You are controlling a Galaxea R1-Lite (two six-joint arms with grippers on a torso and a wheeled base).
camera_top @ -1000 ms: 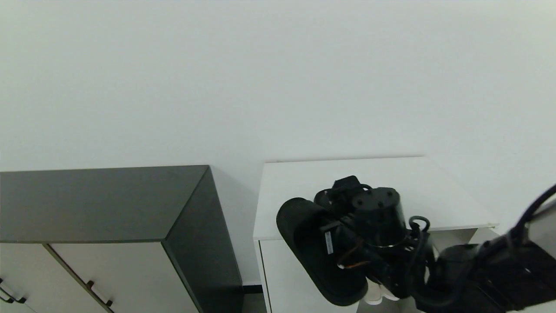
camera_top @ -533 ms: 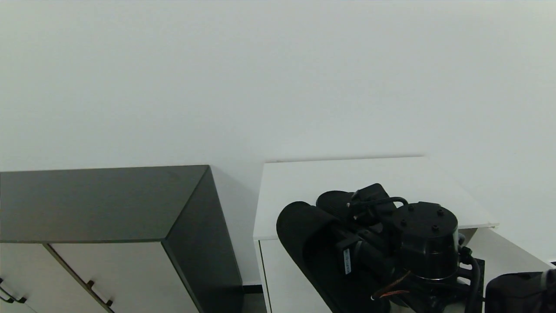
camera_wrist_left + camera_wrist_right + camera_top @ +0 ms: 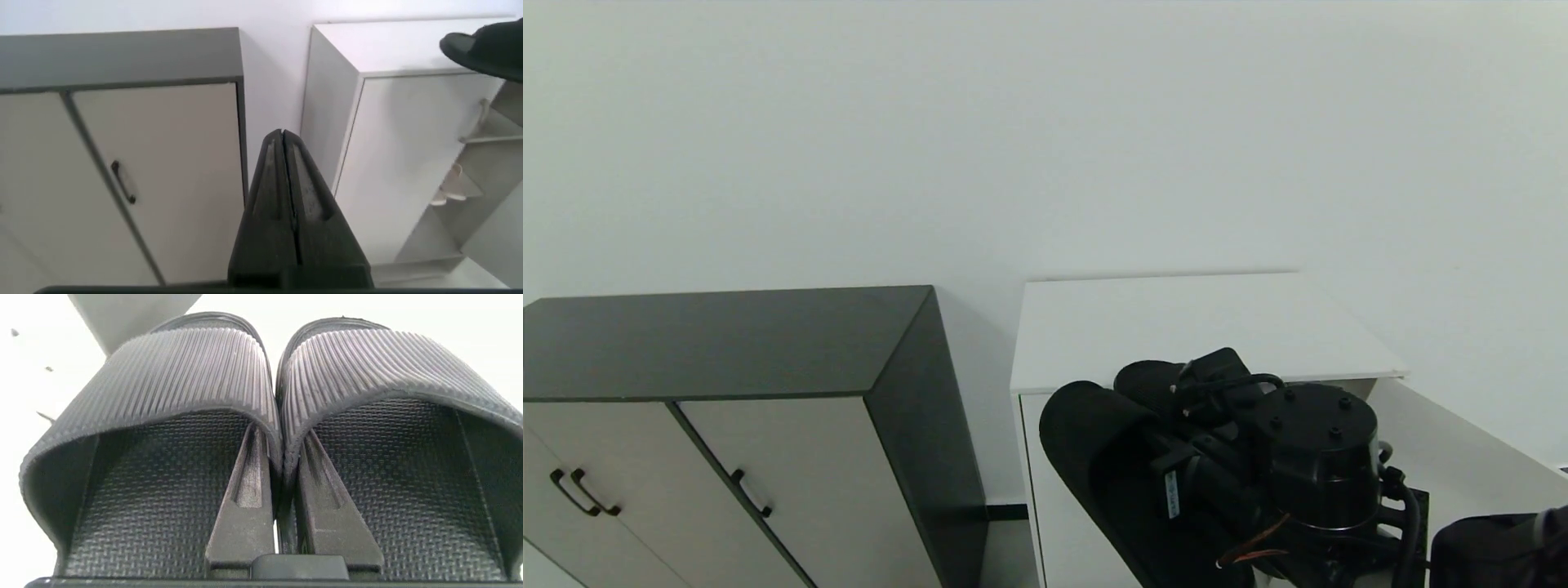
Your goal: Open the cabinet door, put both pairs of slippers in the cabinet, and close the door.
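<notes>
My right gripper (image 3: pixel 282 438) is shut on a pair of black ribbed slippers (image 3: pixel 196 416), pinching their two inner strap edges together. In the head view the black slippers (image 3: pixel 1094 457) hang toes-up in front of the white cabinet (image 3: pixel 1192 327), held by my right gripper (image 3: pixel 1176 469), whose wrist covers much of them. The white cabinet (image 3: pixel 392 49) has its right side open, with shelves and a pale slipper pair (image 3: pixel 453 184) inside. Its open door (image 3: pixel 1462 441) stands to the right. My left gripper (image 3: pixel 283 135) is shut on nothing, low before the gap between the two cabinets.
A cabinet with a black top (image 3: pixel 727 335) and pale doors with dark handles (image 3: pixel 747 494) stands left of the white one, with a narrow gap between them. A plain white wall runs behind both. The black-topped cabinet (image 3: pixel 122 57) is shut.
My right wrist swung down and to the right while the black slippers stayed in its grip. After that the head camera shifted, showing more of the cabinet fronts.
</notes>
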